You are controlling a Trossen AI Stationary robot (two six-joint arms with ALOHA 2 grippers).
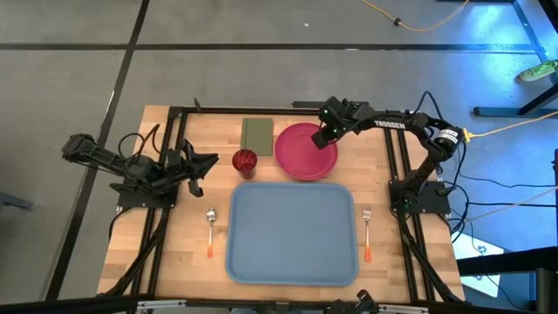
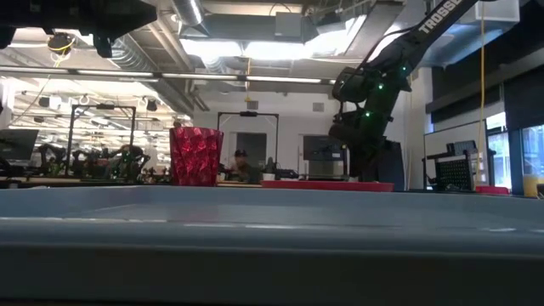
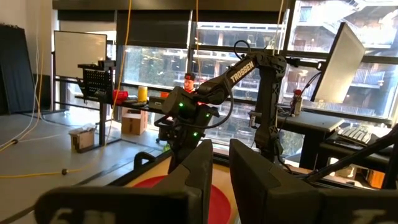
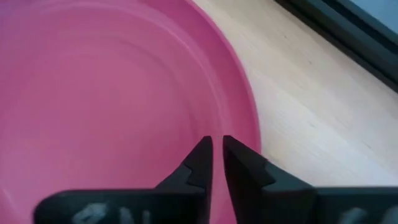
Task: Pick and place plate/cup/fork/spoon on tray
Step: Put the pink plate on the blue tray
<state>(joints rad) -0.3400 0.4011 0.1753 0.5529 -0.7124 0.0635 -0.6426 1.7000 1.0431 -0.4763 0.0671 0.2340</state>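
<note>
Two narrowly parted fingers of our right gripper [image 4: 217, 144] hang above the plate [image 1: 305, 150]'s right rim, pinching nothing; we should straddle that rim before closing.

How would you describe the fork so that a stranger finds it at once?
Find the big light-blue tray on the table. The fork lies just off its right side, on bare wood. It has tines and an orange handle; the spoon, on the left, has a rounded bowl.

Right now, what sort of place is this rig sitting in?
Probably an open lab or workshop, not a home. The wooden table stands on bare concrete floor; exposed ceiling ducts and strip lights run overhead, and other desks with a monitor sit by big windows.
</note>
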